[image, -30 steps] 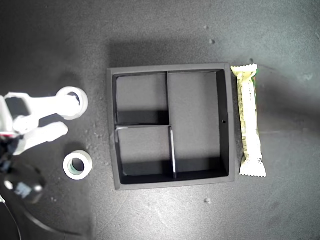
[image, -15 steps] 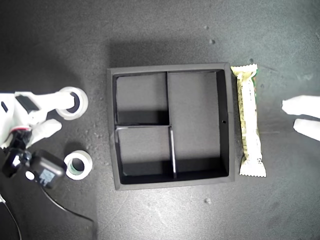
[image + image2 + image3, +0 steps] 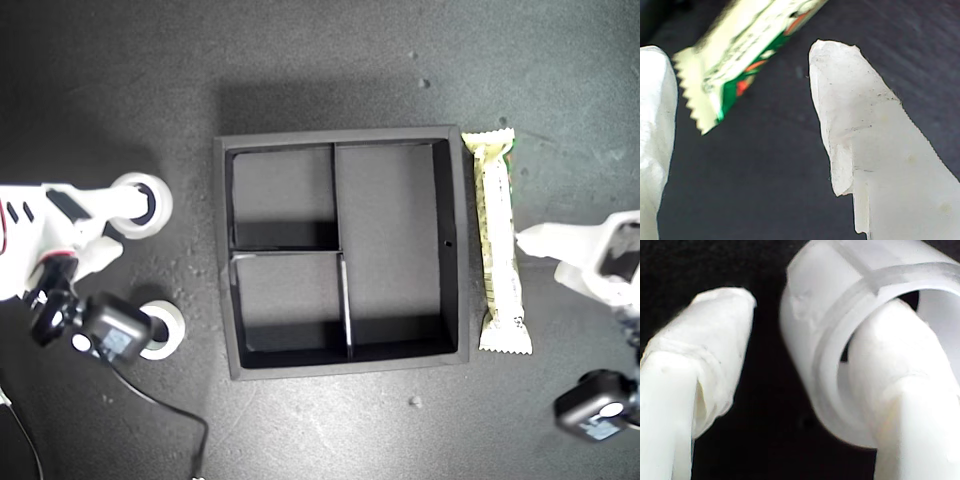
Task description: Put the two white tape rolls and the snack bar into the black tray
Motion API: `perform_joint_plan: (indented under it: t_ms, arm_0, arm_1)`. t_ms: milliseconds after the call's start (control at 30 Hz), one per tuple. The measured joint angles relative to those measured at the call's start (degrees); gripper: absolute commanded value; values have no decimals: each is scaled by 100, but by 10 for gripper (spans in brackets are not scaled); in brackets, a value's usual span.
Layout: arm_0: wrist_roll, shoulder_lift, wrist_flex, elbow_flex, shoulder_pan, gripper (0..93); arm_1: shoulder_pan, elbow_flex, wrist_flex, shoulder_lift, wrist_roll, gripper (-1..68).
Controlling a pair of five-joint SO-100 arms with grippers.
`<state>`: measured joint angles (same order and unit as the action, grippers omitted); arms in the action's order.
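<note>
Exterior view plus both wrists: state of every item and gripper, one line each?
black tray: on the table, all three compartments empty.
snack bar: flat on the table outside the tray, along its wall on the exterior view's right, not gripped.
wider tape roll: on the table, one finger inside its hole.
smaller tape roll: on the table, partly hidden by a camera.
my first gripper: open, empty, near the bar's crimped end.
my second gripper: open, straddling the wider roll's wall.

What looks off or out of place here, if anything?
Nothing damaged or spilled. The black tray sits square and empty; the snack bar lies flat and straight beside it. Only quirk: my second gripper has one finger poked through the wider tape roll, jaws apart. The smaller roll is partly hidden.
</note>
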<state>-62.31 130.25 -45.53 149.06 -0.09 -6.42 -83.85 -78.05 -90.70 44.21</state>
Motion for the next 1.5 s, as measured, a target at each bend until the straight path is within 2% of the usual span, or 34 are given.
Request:
perform_joint_plan:
  t_ms: [167, 267, 367, 633, 800, 933, 1067, 1333, 1500]
  arm_0:
    - [-26, -501, 264, 18, -545, 1]
    - [18, -800, 272, -70, -650, 1]
    - [123, -1020, -9, -483, -677, 1]
    - [650, -914, -2232, -2821, -686, 1]
    - [949, -1301, -3489, -4764, -686, 1]
    - [1037, -2057, -3876, -6100, -510, 1]
    - [1090, -3050, -4069, -7154, -281, 1]
    - [1099, -4438, -4184, -8279, -185, 1]
    - [1099, -5476, -4263, -9281, -88, 1]
  arm_1:
    - [0, 1002, -677, 1503, 0, 191]
    - [-88, 1327, -800, 1986, 0, 186]
    - [-132, 1248, -615, 2092, -976, 174]
    - [-88, 141, 668, 2109, -2004, 155]
    - [88, -545, 1538, 2083, -2101, 71]
    - [185, -615, 1635, 2074, -2101, 33]
    - [185, 53, 984, 2118, -2101, 28]
    - [105, 3173, -1925, 2180, -2118, 42]
    - [88, 5353, -2391, 2979, -2127, 31]
